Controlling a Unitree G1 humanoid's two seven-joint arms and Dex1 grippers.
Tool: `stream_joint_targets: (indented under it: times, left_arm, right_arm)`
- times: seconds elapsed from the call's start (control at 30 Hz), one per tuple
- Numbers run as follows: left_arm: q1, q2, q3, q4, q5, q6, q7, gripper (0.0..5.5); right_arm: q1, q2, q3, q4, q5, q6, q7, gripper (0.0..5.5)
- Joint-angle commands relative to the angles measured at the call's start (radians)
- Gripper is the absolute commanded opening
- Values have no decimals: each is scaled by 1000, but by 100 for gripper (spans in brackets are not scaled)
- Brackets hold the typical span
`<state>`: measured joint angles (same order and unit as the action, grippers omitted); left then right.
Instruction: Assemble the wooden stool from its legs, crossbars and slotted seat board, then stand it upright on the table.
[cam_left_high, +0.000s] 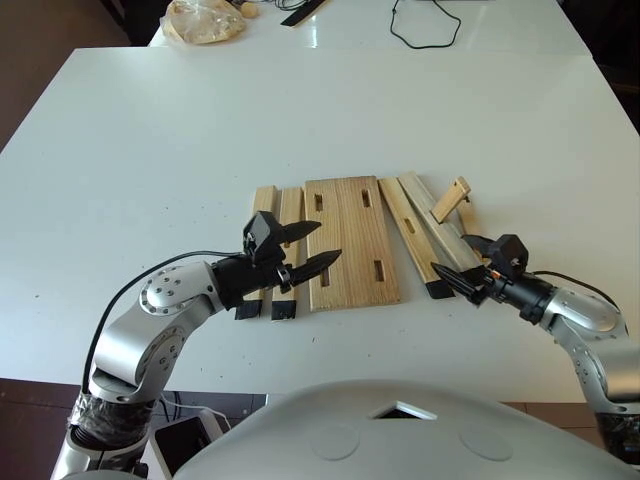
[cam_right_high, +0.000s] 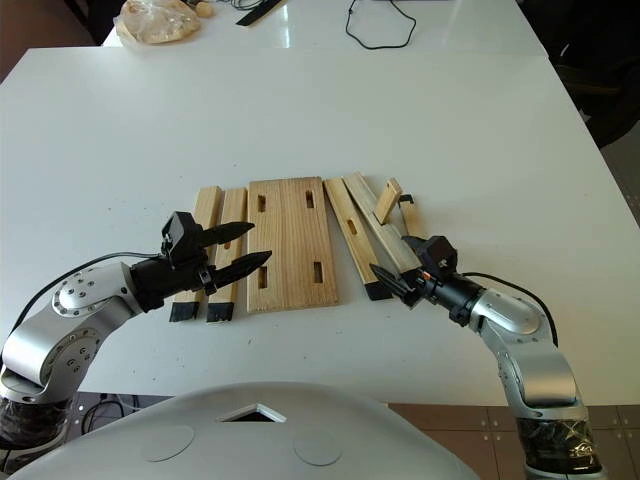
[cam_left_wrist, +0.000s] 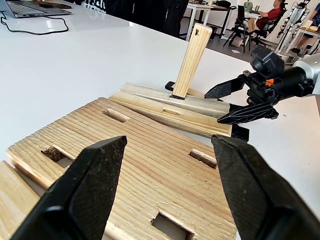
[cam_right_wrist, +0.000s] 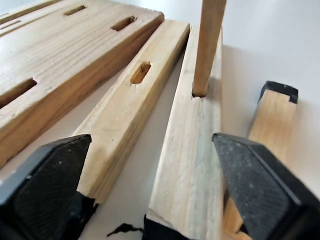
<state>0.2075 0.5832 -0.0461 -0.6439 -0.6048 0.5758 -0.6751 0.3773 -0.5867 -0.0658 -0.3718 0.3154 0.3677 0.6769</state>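
Note:
The slotted seat board (cam_left_high: 350, 240) lies flat on the white table (cam_left_high: 150, 150). Two legs (cam_left_high: 277, 250) with black caps lie side by side to its left, and two more legs (cam_left_high: 420, 232) lie to its right. A short crossbar (cam_left_high: 451, 199) stands tilted in the slot of the outer right leg (cam_right_wrist: 192, 150). My left gripper (cam_left_high: 330, 240) hovers open over the board's left edge and the inner left leg, holding nothing. At the near ends of the right legs, my right gripper (cam_left_high: 447, 280) is open, one finger on each side of them.
Another wooden piece with a black end (cam_right_wrist: 272, 117) lies just beyond the outer right leg. A plastic bag (cam_left_high: 205, 20) and a black cable (cam_left_high: 425, 30) lie on a second table behind. The near table edge runs close below both grippers.

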Motion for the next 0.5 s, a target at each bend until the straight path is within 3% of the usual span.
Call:
stream_joint_targets:
  times: [0.03,0.5]
  left_arm:
    - [-9,6,-6,5,11,11,9,315]
    - [-22,-4,-21,5,25,16,33,315]
  right_arm:
    - [-19,8,-5,32,-14,-11,-16,446]
    - [-67,18,2,117,-41,-65,1,446]
